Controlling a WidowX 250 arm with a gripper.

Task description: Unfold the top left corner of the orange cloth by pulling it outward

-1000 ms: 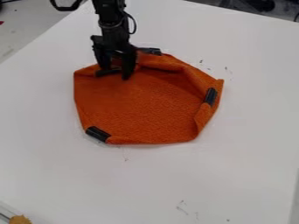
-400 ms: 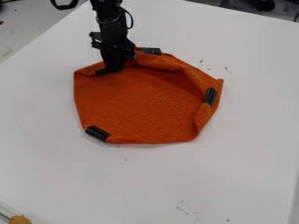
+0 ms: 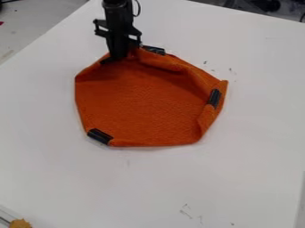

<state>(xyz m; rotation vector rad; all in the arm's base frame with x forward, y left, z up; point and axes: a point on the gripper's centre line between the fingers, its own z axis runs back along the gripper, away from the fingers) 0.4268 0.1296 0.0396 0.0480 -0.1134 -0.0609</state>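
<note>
We see the claw (image 3: pixel 121 57) narrow and apparently pinching the rim of the orange cloth (image 3: pixel 143 104) at about 11 o'clock. From the claw, most of the cloth spreads towards 5 o'clock, flat on the white table (image 3: pixel 256 133), with no clear long axis. Its upper edge bunches from 12 to 2 o'clock; black strips sit at 12 (image 3: pixel 154 50), 3 (image 3: pixel 214 98) and between 7 and 8 (image 3: pixel 99 136).

Rough, matt orange cloth (image 3: pixel 140 104); smooth white table (image 3: pixel 149 182).
</note>
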